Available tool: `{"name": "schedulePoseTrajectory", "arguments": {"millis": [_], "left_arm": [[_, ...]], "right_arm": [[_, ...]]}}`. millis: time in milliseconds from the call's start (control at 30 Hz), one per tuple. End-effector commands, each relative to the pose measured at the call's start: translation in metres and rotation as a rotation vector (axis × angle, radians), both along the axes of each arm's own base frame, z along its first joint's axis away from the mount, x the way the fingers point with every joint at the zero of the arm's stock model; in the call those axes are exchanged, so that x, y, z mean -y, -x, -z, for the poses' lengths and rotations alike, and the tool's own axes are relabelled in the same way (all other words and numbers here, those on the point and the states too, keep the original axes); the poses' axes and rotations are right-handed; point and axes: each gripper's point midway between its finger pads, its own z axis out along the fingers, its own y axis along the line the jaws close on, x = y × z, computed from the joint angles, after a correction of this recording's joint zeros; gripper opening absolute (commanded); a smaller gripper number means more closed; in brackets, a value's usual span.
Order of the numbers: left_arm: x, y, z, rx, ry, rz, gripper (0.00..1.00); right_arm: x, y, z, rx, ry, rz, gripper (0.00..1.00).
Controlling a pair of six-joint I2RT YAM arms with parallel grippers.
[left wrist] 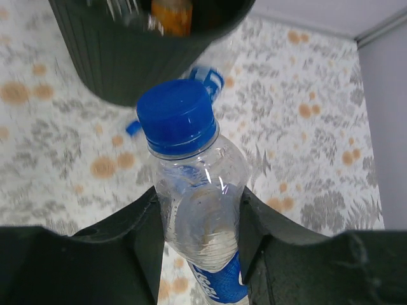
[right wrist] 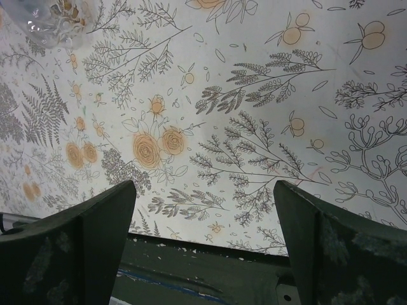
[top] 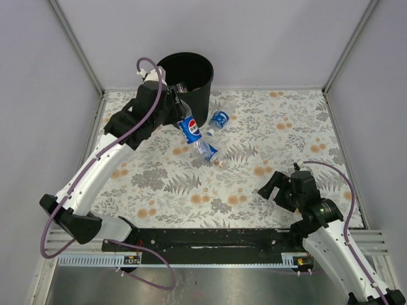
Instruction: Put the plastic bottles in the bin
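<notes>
The tall black plastic bin (left wrist: 146,57) runs off the top of the left wrist view, and its contents are a blur: an orange patch (left wrist: 172,16) and something pale beside it. The clear blue-capped plastic bottle (left wrist: 197,210) loses its lower end at the bottom edge and hides most of a second clear bottle with blue markings (left wrist: 206,76). In the right wrist view, a clear crumpled plastic shape (right wrist: 44,22) is cropped by the corner.

The right gripper (right wrist: 203,187) stands wide open, its two dark fingers (right wrist: 89,235) well apart at the bottom corners. Between them and beyond lies the flowered tablecloth (right wrist: 254,95). Just under the fingers runs a dark rail (right wrist: 191,270). Far beyond the left finger sits the blurred end of a clear plastic bottle (right wrist: 44,19).
</notes>
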Motion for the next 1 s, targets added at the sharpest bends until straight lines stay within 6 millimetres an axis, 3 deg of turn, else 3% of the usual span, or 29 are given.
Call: {"name": "schedulePoseTrajectory", "arguments": {"millis": [0, 233, 367, 467, 533, 633, 833, 967], "left_arm": [[-0.008, -0.038, -0.044, 0.126, -0.071, 0.029, 0.00], [-0.021, -0.095, -0.087, 0.204, 0.031, 0.011, 0.00], [-0.023, -0.118, -0.111, 0.248, 0.108, 0.012, 0.00], [-0.022, -0.134, -0.119, 0.281, 0.141, -0.006, 0.00], [-0.009, -0.142, -0.122, 0.305, 0.192, 0.045, 0.00], [0.004, -0.157, -0.116, 0.332, 0.218, 0.092, 0.00], [0.004, -0.189, -0.088, 0.293, 0.192, 0.042, 0.00], [0.000, -0.192, -0.096, 0.316, 0.208, 0.037, 0.00]], "right_arm": [[-0.001, -0.011, -0.010, 0.030, 0.007, 0.004, 1.00], [0.001, -0.012, -0.014, 0.031, 0.019, 0.012, 0.99], [-0.002, -0.013, -0.013, 0.029, 0.001, 0.010, 0.99], [-0.003, -0.014, -0.012, 0.024, 0.011, 0.002, 0.99], [-0.004, -0.015, -0.015, 0.021, 0.008, -0.006, 0.99], [-0.007, -0.016, -0.020, 0.031, -0.004, -0.014, 0.99], [-0.006, -0.018, -0.019, 0.024, 0.002, -0.008, 0.99], [-0.005, -0.017, -0.015, 0.016, 0.005, 0.004, 0.99]]}}
